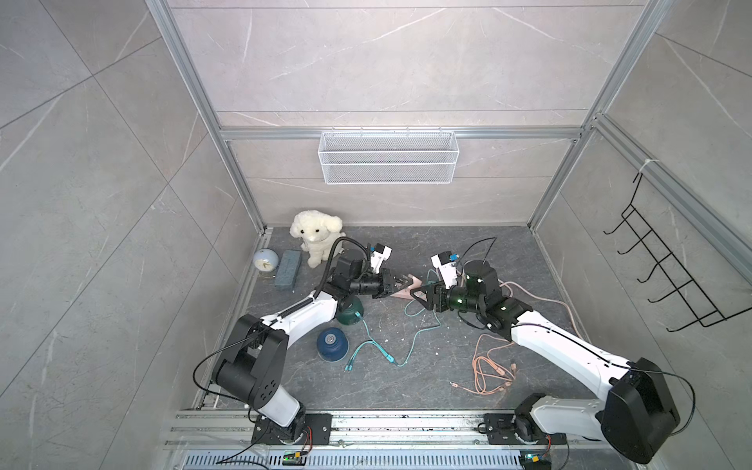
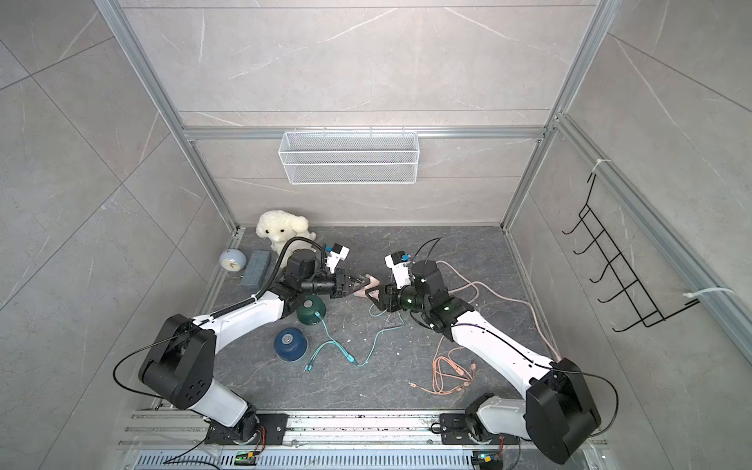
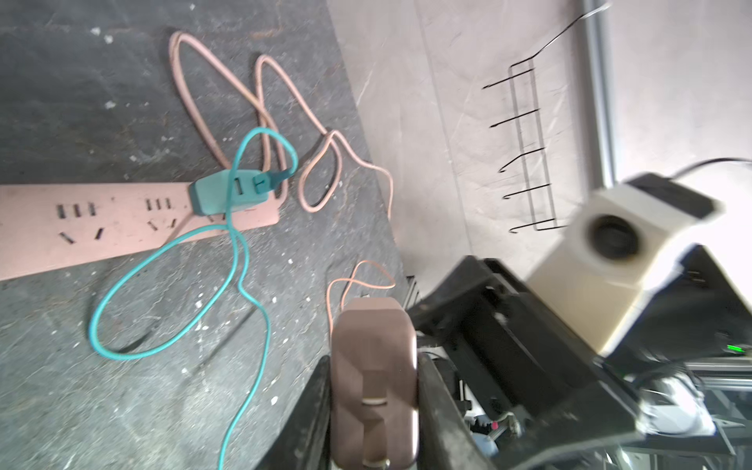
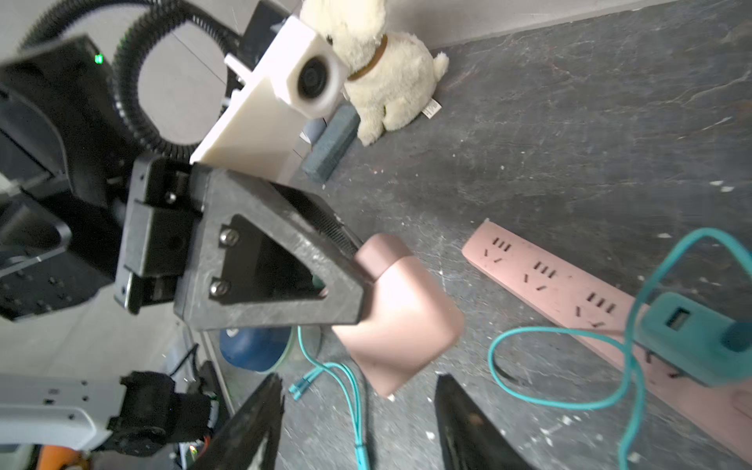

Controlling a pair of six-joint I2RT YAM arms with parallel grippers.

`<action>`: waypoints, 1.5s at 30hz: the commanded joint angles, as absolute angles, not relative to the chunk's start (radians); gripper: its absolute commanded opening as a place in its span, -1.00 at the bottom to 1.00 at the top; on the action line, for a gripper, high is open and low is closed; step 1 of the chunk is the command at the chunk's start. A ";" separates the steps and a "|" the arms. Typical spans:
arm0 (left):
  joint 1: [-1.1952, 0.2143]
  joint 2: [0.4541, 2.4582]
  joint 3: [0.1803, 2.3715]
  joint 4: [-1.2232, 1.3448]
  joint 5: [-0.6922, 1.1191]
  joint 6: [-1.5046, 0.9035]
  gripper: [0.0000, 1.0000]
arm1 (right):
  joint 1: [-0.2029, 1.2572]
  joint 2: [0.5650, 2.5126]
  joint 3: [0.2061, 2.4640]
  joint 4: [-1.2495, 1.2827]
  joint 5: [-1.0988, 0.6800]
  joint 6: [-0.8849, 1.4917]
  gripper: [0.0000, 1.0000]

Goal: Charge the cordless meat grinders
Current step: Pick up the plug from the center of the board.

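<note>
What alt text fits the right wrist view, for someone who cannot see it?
The left gripper clamps a pink charger plug, just beyond the open right gripper. Beside it lies a pink power strip with a teal charger plugged in, its teal cable looping; a plush dog sits behind.

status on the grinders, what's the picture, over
Left claw shut on pink charger. Right claw open beside it. Green grinder cabled, blue grinder not. Teal cable loops by power strip.
</note>
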State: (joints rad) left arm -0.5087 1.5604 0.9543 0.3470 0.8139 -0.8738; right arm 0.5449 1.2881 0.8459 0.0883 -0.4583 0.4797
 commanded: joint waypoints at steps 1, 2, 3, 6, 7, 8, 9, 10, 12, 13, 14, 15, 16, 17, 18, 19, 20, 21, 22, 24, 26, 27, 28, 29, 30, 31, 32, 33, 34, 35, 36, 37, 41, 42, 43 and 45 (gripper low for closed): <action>-0.487 1.482 0.930 0.542 0.832 -0.962 -0.97 | 0.525 1.292 0.815 0.324 -0.507 0.631 0.22; -0.482 1.477 0.920 0.569 0.833 -0.982 -0.97 | 0.517 1.299 0.810 0.351 -0.528 0.647 0.21; -0.479 1.474 0.911 0.597 0.836 -0.997 -0.97 | 0.507 1.312 0.804 0.391 -0.553 0.672 0.19; -0.479 1.479 0.900 0.669 0.852 -1.036 -0.98 | 0.487 1.342 0.785 0.515 -0.616 0.739 0.10; -0.479 1.483 0.896 0.690 0.857 -1.048 -0.98 | 0.485 1.349 0.785 0.542 -0.632 0.754 0.09; -0.479 1.485 0.892 0.707 0.861 -1.057 -0.98 | 0.484 1.358 0.789 0.559 -0.653 0.763 0.07; -0.479 1.483 0.890 0.722 0.862 -1.064 -0.98 | 0.484 1.363 0.795 0.562 -0.668 0.768 0.05; -0.479 1.482 0.889 0.732 0.864 -1.068 -0.98 | 0.483 1.370 0.798 0.567 -0.675 0.771 0.04; -0.479 1.478 0.888 0.752 0.864 -1.077 -0.98 | 0.483 1.384 0.798 0.599 -0.688 0.787 0.00; -0.479 1.477 0.887 0.761 0.864 -1.080 -0.98 | 0.483 1.391 0.798 0.620 -0.697 0.797 -0.02; -0.479 1.474 0.885 0.769 0.863 -1.083 -0.98 | 0.483 1.400 0.798 0.644 -0.706 0.810 -0.04; -0.479 1.471 0.880 0.781 0.863 -1.088 -0.98 | 0.484 1.412 0.800 0.670 -0.714 0.828 -0.06; -0.479 1.470 0.876 0.798 0.863 -1.095 -0.98 | 0.483 1.425 0.802 0.700 -0.726 0.845 -0.09; -0.479 1.468 0.871 0.816 0.863 -1.102 -0.98 | 0.483 1.439 0.804 0.736 -0.733 0.865 -0.11; -0.479 1.468 0.862 0.852 0.862 -1.117 -0.98 | 0.483 1.455 0.804 0.785 -0.742 0.894 -0.13; -0.479 1.470 0.855 0.881 0.862 -1.133 -0.98 | 0.483 1.468 0.805 0.821 -0.747 0.918 -0.16; -0.479 1.475 0.854 0.902 0.866 -1.145 -0.98 | 0.483 1.485 0.808 0.875 -0.760 0.948 -0.19; -0.479 1.477 0.854 0.908 0.870 -1.150 -0.98 | 0.483 1.497 0.808 0.918 -0.764 0.975 -0.22; -0.479 1.479 0.854 0.915 0.871 -1.153 -0.98 | 0.483 1.507 0.808 0.944 -0.767 0.993 -0.25; -0.479 1.479 0.856 0.917 0.874 -1.155 -0.98 | 0.483 1.521 0.811 0.980 -0.774 1.013 -0.33; -0.479 1.479 0.854 0.915 0.874 -1.154 -0.98 | 0.483 1.526 0.811 0.991 -0.781 1.014 -0.39; -0.479 1.479 0.853 0.916 0.874 -1.154 -0.98 | 0.483 1.524 0.809 0.991 -0.783 1.013 -0.40; -0.479 1.478 0.850 0.916 0.874 -1.155 -0.98 | 0.481 1.519 0.808 0.982 -0.782 1.013 -0.40; -0.479 1.476 0.848 0.916 0.874 -1.155 -0.98 | 0.479 1.514 0.808 0.969 -0.781 1.011 -0.41; -0.479 1.474 0.845 0.916 0.873 -1.155 -0.98 | 0.475 1.506 0.808 0.950 -0.779 1.000 -0.41; -0.479 1.473 0.842 0.914 0.872 -1.155 -0.98 | 0.472 1.500 0.811 0.932 -0.780 0.988 -0.44; -0.479 1.473 0.842 0.908 0.874 -1.152 -0.97 | 0.470 1.495 0.814 0.919 -0.781 0.979 -0.47; -0.478 1.473 0.842 0.905 0.877 -1.151 -0.96 | 0.469 1.491 0.819 0.900 -0.784 0.968 -0.52; -0.479 1.474 0.839 0.906 0.879 -1.150 -0.95 | 0.469 1.487 0.825 0.878 -0.785 0.956 -0.59; -0.479 1.473 0.839 0.906 0.881 -1.149 -0.94 | 0.469 1.483 0.829 0.854 -0.787 0.943 -0.63; -0.479 1.473 0.839 0.905 0.886 -1.146 -0.89 | 0.469 1.475 0.833 0.820 -0.785 0.921 -0.68; -0.479 1.471 0.839 0.898 0.890 -1.143 -0.80 | 0.469 1.464 0.838 0.776 -0.779 0.894 -0.70; -0.474 1.450 0.845 0.802 0.899 -1.094 -0.04 | 0.469 1.399 0.888 0.463 -0.738 0.694 -0.74; -0.469 1.437 0.847 0.764 0.896 -1.069 0.14 | 0.468 1.383 0.915 0.352 -0.725 0.617 -0.74; -0.460 1.421 0.848 0.721 0.890 -1.047 0.32 | 0.468 1.369 0.945 0.226 -0.706 0.529 -0.74; -0.439 1.389 0.854 0.638 0.882 -0.999 0.57 | 0.468 1.362 1.005 0.039 -0.678 0.395 -0.74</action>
